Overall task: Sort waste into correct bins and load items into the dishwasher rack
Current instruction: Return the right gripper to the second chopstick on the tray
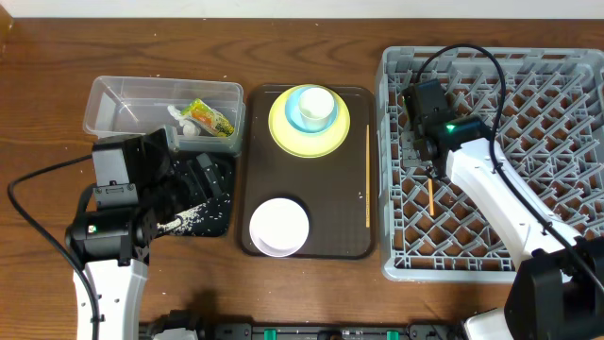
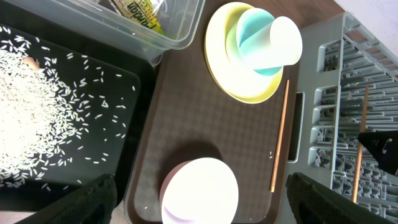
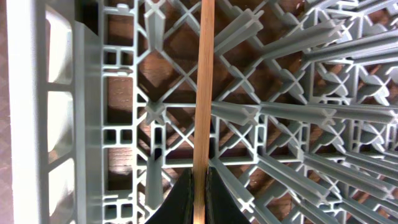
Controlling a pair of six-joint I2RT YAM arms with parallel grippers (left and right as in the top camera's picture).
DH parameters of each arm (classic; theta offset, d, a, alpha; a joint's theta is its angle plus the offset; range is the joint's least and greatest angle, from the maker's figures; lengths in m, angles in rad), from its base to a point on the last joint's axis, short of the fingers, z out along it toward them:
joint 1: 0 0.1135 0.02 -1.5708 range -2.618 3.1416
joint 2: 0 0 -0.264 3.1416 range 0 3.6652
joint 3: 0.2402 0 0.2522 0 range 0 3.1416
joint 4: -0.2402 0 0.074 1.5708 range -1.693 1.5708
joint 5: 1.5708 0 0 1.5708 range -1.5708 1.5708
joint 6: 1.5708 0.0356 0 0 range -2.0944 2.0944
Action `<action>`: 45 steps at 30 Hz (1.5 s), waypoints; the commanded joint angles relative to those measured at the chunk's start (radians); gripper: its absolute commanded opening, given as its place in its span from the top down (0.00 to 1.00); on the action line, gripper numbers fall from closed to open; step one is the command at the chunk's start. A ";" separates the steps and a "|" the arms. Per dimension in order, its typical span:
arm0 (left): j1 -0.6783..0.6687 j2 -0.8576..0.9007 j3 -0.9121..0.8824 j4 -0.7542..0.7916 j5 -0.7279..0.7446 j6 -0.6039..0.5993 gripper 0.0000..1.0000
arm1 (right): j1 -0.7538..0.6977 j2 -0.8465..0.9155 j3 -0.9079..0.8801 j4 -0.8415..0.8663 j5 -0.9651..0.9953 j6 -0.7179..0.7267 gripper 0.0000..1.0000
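Note:
My right gripper (image 3: 199, 193) is shut on a thin wooden chopstick (image 3: 203, 93), held low over the left side of the grey dishwasher rack (image 1: 491, 161). A second chopstick (image 1: 367, 175) lies along the right edge of the brown serving tray (image 1: 330, 189). On that tray a light blue cup (image 2: 252, 43) and a small white cup (image 2: 283, 40) stand on the yellow-green plate (image 2: 230, 68), and the white bowl (image 2: 199, 190) sits at the front. My left gripper (image 2: 202, 205) hangs wide open above the black tray. Rice (image 2: 31, 118) covers the black tray (image 1: 219, 225). The snack wrapper (image 1: 209, 117) lies in the clear tub (image 1: 113, 99).
The tub sits behind the black tray, left of the serving tray, and the rack stands close on its right. My left arm (image 1: 109, 236) covers part of the black tray. A cable (image 1: 28, 212) loops across the table at the left.

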 commanded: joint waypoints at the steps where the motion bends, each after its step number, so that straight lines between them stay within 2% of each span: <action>1: 0.004 0.000 0.004 0.000 -0.006 0.013 0.11 | -0.010 0.010 0.006 0.000 -0.021 0.017 0.93; 2: 0.004 0.000 0.004 0.000 -0.006 0.013 0.11 | -0.010 0.010 0.006 0.001 -0.021 0.017 0.92; 4: 0.005 0.000 0.004 0.000 -0.006 0.013 0.11 | -0.010 0.010 0.006 0.004 -0.021 0.017 0.82; 6: 0.004 0.000 0.004 0.000 -0.006 0.013 0.11 | -0.010 0.010 0.006 0.005 -0.021 0.017 0.79; 11: 0.005 0.000 0.004 0.000 -0.006 0.013 0.10 | -0.010 0.010 0.006 0.006 -0.061 0.024 0.78; 18: 0.004 0.000 0.004 0.000 -0.006 0.013 0.11 | 0.004 0.010 0.006 0.059 -0.441 0.025 0.76; 27: 0.005 0.000 0.004 0.000 -0.006 0.013 0.11 | 0.131 0.010 0.006 0.135 -0.459 0.109 0.75; 31: 0.005 0.000 0.004 0.000 -0.006 0.013 0.11 | 0.209 0.010 0.006 0.154 -0.360 0.196 0.77; 40: 0.004 0.000 0.004 0.000 -0.006 0.013 0.10 | 0.441 0.010 0.006 0.134 0.161 0.443 0.77; 45: 0.005 0.000 0.004 0.000 -0.006 0.013 0.11 | 0.492 0.034 0.006 0.126 0.271 0.470 0.75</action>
